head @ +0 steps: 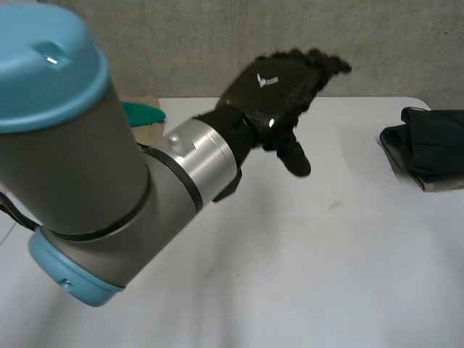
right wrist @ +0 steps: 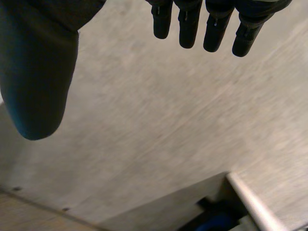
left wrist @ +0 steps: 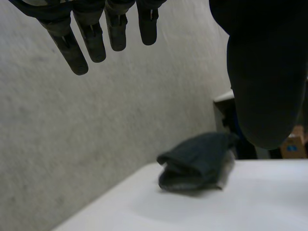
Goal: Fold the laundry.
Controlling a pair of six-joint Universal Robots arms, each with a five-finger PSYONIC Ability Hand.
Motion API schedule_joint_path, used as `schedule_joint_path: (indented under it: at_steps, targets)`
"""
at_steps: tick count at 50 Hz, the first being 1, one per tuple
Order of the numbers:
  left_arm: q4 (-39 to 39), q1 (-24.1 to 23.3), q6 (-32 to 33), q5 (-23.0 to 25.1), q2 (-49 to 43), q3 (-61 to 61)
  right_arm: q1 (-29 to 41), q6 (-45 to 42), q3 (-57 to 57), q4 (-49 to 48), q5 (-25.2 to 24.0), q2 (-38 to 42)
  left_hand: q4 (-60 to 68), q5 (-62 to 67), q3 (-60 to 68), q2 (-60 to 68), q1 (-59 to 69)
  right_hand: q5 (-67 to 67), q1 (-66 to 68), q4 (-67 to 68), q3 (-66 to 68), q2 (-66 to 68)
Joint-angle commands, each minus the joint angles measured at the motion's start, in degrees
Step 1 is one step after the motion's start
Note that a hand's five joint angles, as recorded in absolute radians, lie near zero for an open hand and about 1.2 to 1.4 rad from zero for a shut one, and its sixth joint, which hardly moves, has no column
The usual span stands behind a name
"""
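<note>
Two empty hands, fingers straight: left hand [head: 279, 90] hovers over the white table [head: 290, 261], dark folded garment [head: 428, 148] lies at its right edge, right hand [right wrist: 38, 82] faces a wall. Risk: a long left reach could shove the garment off the edge or unfold it.

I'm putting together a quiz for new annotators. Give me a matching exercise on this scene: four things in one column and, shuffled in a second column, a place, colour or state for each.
Things
1. left hand
2. cloth
3. teal thing
4. table

Descriptions
a. white
b. dark, folded, at the table's right edge
c. open, holding nothing, above the table
d. at the table's far left

Pairs: 1-c; 2-b; 3-d; 4-a
</note>
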Motion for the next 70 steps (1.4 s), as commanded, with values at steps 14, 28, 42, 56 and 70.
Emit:
schedule_joint_path:
  at_steps: [14,28,42,56,70]
  targets:
    - [6.2,34.0,11.6,-9.8,-7.3,1.2,33.9,9.0,41.0,-30.4,-12.3,-23.0,-1.5,-2.6,-2.1,-1.7,-0.5,-2.9,-3.2,-2.3,-2.3,-2.5]
    - [12.3,46.5,27.7,-0.4,-36.5,20.2,39.5,0.4,48.3,-22.2,-11.0,-16.2,3.5,2.5,2.9,3.4,4.5,-2.9,-3.2,-2.3,-2.3,-2.5]
    - [12.0,45.4,27.7,-1.6,-40.7,25.7,39.5,0.5,48.3,-21.7,-11.0,-14.9,68.3,67.2,67.6,68.1,69.3,-2.9,-3.2,-2.3,-2.3,-2.5]
    - [11.7,33.0,15.7,-4.3,-13.9,16.6,39.4,0.5,48.2,-21.7,-9.2,-16.0,68.3,67.2,67.6,68.1,69.3,-2.9,-3.2,-2.3,-2.3,-2.5]
    - [12.4,11.0,-1.7,-3.8,-4.6,5.8,38.0,1.2,48.1,-19.6,-5.3,-20.2,68.3,67.2,67.6,68.1,69.3,-2.9,-3.2,-2.3,-2.3,-2.5]
